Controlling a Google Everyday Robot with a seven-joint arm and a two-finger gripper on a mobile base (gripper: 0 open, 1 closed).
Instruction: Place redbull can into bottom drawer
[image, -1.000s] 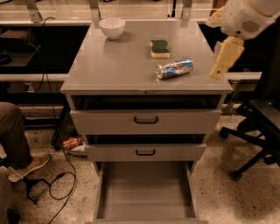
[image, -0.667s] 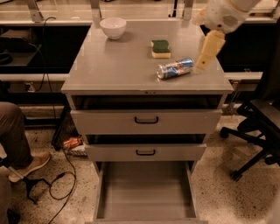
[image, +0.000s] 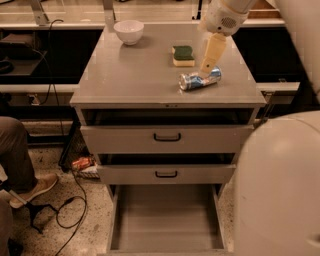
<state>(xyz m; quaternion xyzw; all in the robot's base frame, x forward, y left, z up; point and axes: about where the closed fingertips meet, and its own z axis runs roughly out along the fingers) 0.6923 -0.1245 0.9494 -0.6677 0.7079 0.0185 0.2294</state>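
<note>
The redbull can (image: 200, 80) lies on its side at the right front of the grey cabinet top (image: 135, 75), with the gripper (image: 205, 71) overlapping it in view; whether it grips, I cannot tell. A sponge (image: 183, 55) and a white bowl (image: 129, 31) sit behind. The bottom drawer (image: 167, 220) is pulled open over a speckled floor (image: 95, 225) strewn with cables (image: 76, 200).

I count one redbull can (image: 200, 80), one green-yellow sponge (image: 183, 55) and one white bowl (image: 129, 31) on one grey cabinet (image: 125, 75), two upper drawers (image: 120, 139), one bottom drawer (image: 167, 222), and one gripper (image: 206, 70) in the upper right of the frame.
</note>
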